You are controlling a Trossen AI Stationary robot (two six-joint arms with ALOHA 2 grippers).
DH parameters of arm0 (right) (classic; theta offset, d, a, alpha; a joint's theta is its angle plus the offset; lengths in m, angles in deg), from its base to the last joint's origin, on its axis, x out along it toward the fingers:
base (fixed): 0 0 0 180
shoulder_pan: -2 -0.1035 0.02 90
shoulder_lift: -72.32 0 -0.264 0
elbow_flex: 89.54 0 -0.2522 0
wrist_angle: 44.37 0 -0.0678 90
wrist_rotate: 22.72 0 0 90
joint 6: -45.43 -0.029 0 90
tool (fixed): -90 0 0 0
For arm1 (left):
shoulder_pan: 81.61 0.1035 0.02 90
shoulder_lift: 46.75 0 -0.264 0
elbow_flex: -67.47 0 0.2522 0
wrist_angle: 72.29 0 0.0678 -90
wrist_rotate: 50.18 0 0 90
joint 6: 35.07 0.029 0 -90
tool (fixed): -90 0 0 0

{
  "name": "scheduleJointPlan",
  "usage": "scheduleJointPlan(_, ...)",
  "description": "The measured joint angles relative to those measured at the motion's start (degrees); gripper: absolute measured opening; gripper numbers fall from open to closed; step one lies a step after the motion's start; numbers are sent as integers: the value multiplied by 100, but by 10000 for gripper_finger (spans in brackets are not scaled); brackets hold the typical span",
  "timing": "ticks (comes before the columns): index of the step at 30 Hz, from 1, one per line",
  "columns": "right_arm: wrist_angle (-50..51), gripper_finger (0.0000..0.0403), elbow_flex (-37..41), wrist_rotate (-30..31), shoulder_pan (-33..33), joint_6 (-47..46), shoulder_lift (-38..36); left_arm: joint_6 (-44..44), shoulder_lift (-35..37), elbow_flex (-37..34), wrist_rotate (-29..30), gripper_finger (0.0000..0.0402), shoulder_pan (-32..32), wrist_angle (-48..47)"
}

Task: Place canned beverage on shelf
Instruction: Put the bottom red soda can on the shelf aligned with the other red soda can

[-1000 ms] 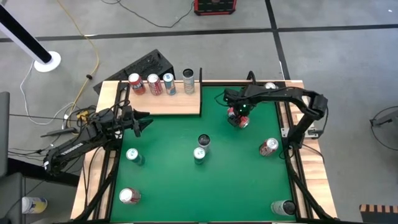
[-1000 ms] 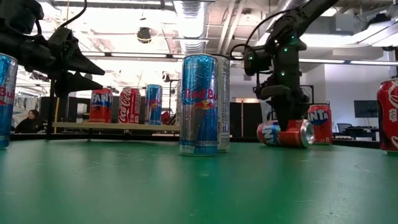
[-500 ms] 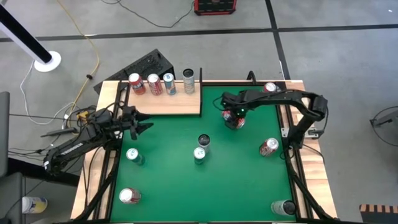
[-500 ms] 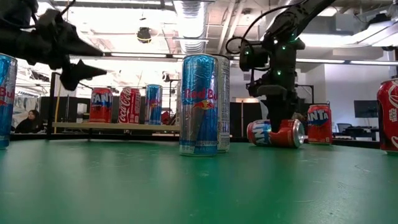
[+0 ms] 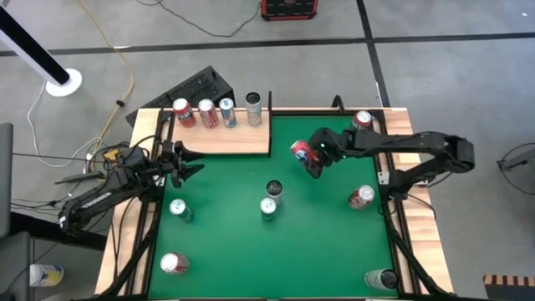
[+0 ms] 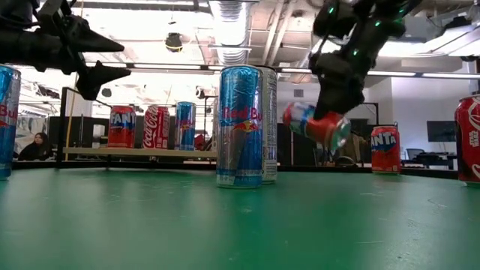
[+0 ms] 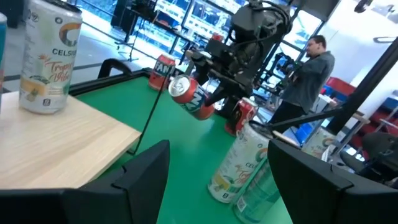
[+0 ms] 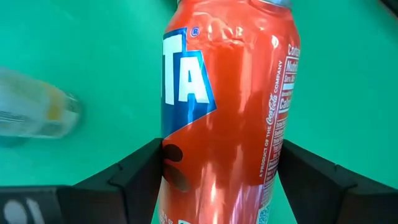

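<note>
The right gripper (image 5: 311,160) clenched an orange Fanta can (image 5: 300,150) — tilted, clear of the felt. The shelf (image 5: 224,139) lay just left; the left gripper (image 5: 189,164) hung released.

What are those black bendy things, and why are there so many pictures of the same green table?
They are two robot arms. Four cameras watch at once: one above, one at table height, one on each wrist. The right tool is shut on an orange Fanta can, lifted clear of the green table. The left tool is open, waiting by the wooden shelf, where four cans stand. More cans stand on the table, like two tall ones in the middle.
</note>
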Motion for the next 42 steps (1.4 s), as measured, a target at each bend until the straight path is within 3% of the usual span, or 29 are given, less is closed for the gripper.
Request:
scheduleJointPlan(5,-1199,301,173,459,-431,274,-544,-26,-429,1,22,256,-280,684)
scheduleJointPlan(9,-2174,305,204,490,-653,790,-642,238,-1154,5,314,256,-513,1624)
scheduleJointPlan(17,-4014,307,202,155,-798,1510,-189,1316,-2946,432,688,256,-694,3415)
scheduleJointPlan(24,-5254,309,200,-455,-791,1733,549,1968,-4324,1149,708,256,-822,4012)
scheduleJointPlan(34,-6089,310,201,-1236,-809,2041,1153,2207,-5914,1757,591,256,-1067,4387)
scheduleJointPlan(42,-6087,310,195,-1244,-857,2071,1203,2424,-6400,1775,33,259,-1185,5391)
